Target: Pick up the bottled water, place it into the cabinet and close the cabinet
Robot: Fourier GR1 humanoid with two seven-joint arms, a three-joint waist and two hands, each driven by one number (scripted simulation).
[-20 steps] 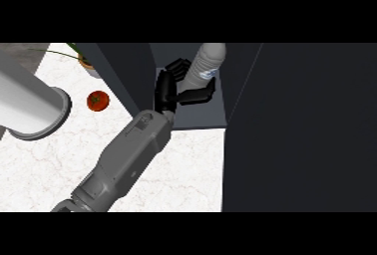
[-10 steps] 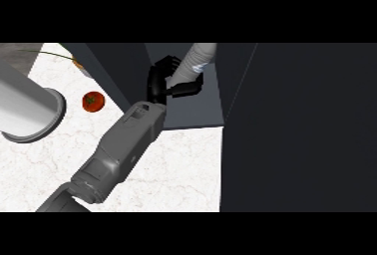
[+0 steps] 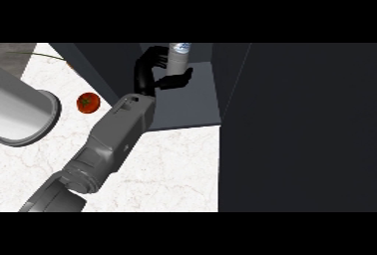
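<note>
The bottled water [image 3: 177, 59] is a pale bottle with a blue-marked label. It stands nearly upright at the back of the open dark cabinet, above its grey floor [image 3: 188, 107]. My left hand [image 3: 149, 74] reaches into the cabinet from the lower left. Its fingers curl round the bottle's left side and the thumb crosses its lower front. I cannot see whether the bottle's base touches the floor. The cabinet door [image 3: 294, 124] fills the right side as a dark panel. My right hand does not show.
A red tomato-like fruit [image 3: 88, 102] lies on the white marble counter [image 3: 165, 169] just left of my forearm. A large grey cylindrical vessel [image 3: 22, 114] stands at the left edge. The cabinet's left wall [image 3: 99, 64] runs between fruit and hand.
My left hand has carried the bottle deeper into the cabinet, up and slightly left in the view. The bottle has gone from tilted to nearly upright.
</note>
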